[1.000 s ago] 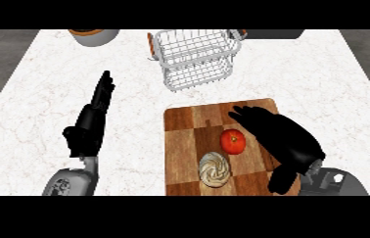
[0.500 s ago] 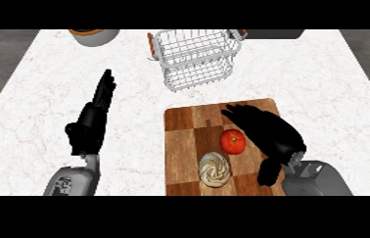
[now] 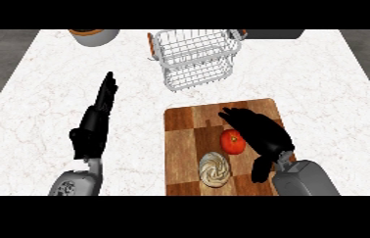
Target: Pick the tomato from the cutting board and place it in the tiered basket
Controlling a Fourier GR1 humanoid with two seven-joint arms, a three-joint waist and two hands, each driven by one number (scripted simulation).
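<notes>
Tomato [image 3: 233, 141] is seen on the board [image 3: 184, 134], right of centre in the frame, still resting on the wood. Just below it, lower centre, a pale swirled bun [image 3: 215, 169] lies on the same board. Right hand [image 3: 260, 131] is placed just beside the tomato on its right, fingers spread and apart, thumb low; nothing is clamped yet. Contact with the tomato cannot be judged.

Left hand [image 3: 92, 127] is noted at the left of the frame, open, fingers straight, resting above the table [image 3: 318, 85].

Basket [image 3: 196, 58], wire, tiered, stands at upper centre, just behind the board.

Step in hand is judged to be the approach to the grasp. To be done well: fingers and thumb should be brought round opposite sides of the tomato before closing, as a round thing may roll off towards the bun. The bun should be left undisturbed. A lift clear of the basket rim is then called for.
</notes>
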